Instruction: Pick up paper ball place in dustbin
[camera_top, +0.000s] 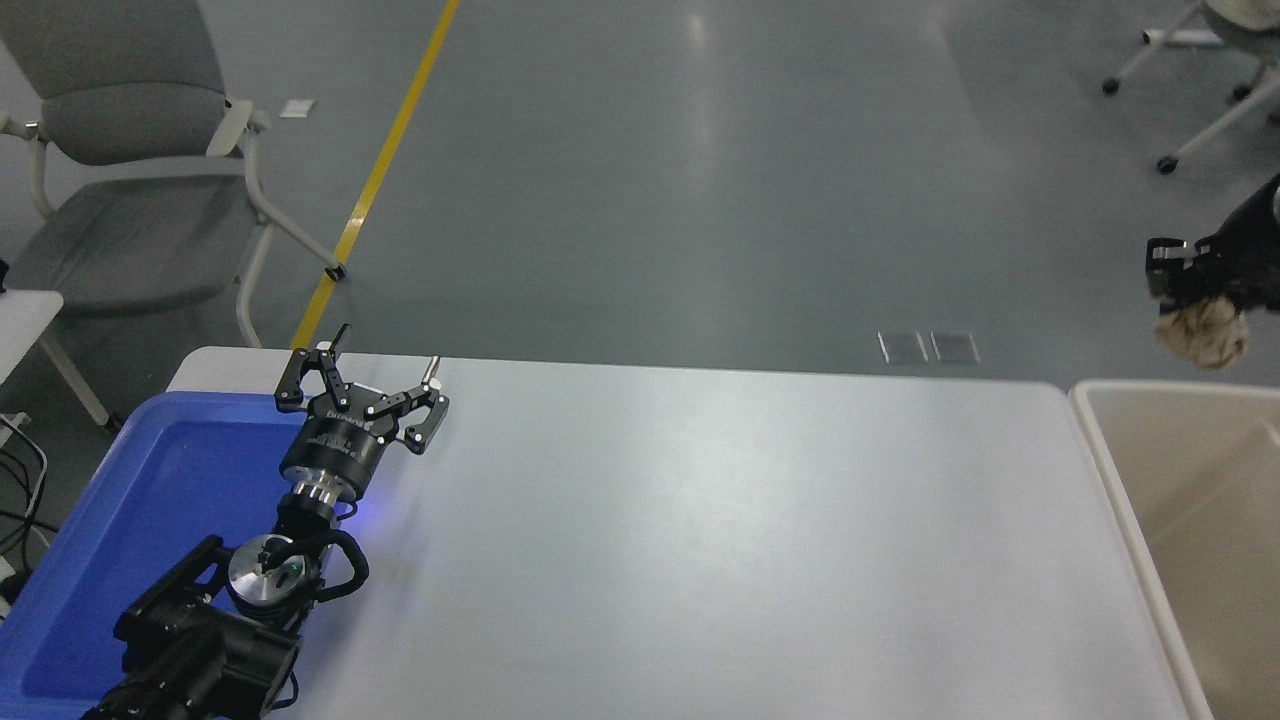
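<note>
Grey glossy floor (700, 200) fills upper frame, with pale light reflections. Yellow line (375, 180) runs diagonally at upper left. Grey padded chair (120, 190) with white frame, far left. White bench (700, 540) below. Caster chair legs (1180, 90), upper right corner.

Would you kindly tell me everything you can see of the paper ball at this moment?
The paper ball is a small, lumpy wad of crumpled tan-beige paper, creased all over and slightly blurred. It hangs in the air at the picture's right edge, clamped from above by the right gripper. It touches nothing else. It sits clear of the white table, in the picture just above the dustbin and its far rim, not yet inside it.
</note>
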